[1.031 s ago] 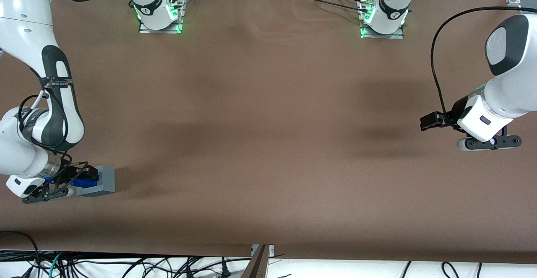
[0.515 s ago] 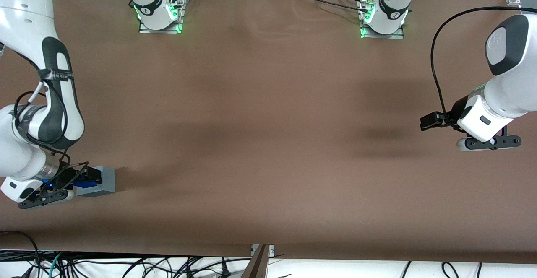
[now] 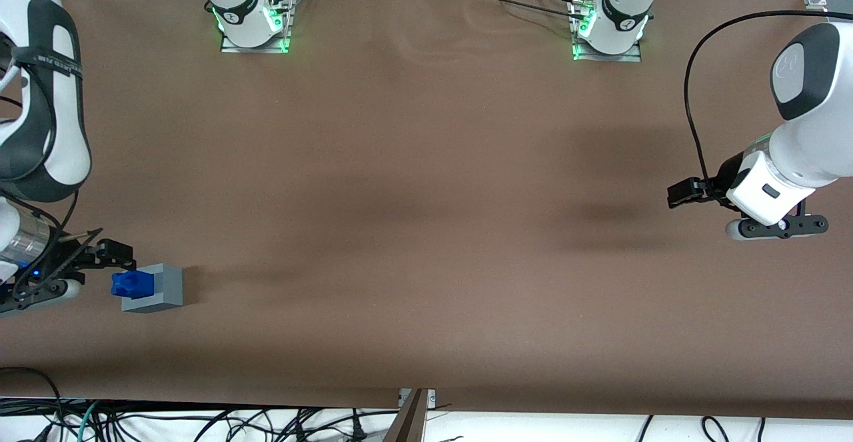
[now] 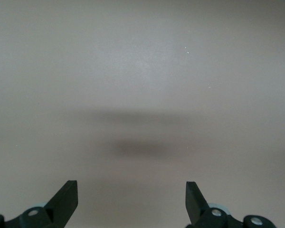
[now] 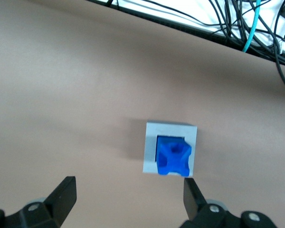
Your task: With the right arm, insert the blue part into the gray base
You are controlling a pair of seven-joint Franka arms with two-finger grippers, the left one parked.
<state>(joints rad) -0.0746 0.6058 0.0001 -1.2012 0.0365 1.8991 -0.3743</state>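
Observation:
The gray base stands on the brown table at the working arm's end, near the front edge. The blue part sits in the recess in its top and sticks up out of it. In the right wrist view the blue part fills the square recess of the gray base. My right gripper is open and empty, raised above the table and drawn off the block toward the table's end. In the right wrist view the gripper has its fingers wide apart with the gray base and blue part just above them in the picture.
The brown table cover reaches to the front edge, where cables hang below. Two arm bases with green lights stand at the back. The cables also show in the right wrist view.
My gripper was around the blue part on the base. It has let go, opened, and risen away toward the table's end. The blue part stays in the gray base.

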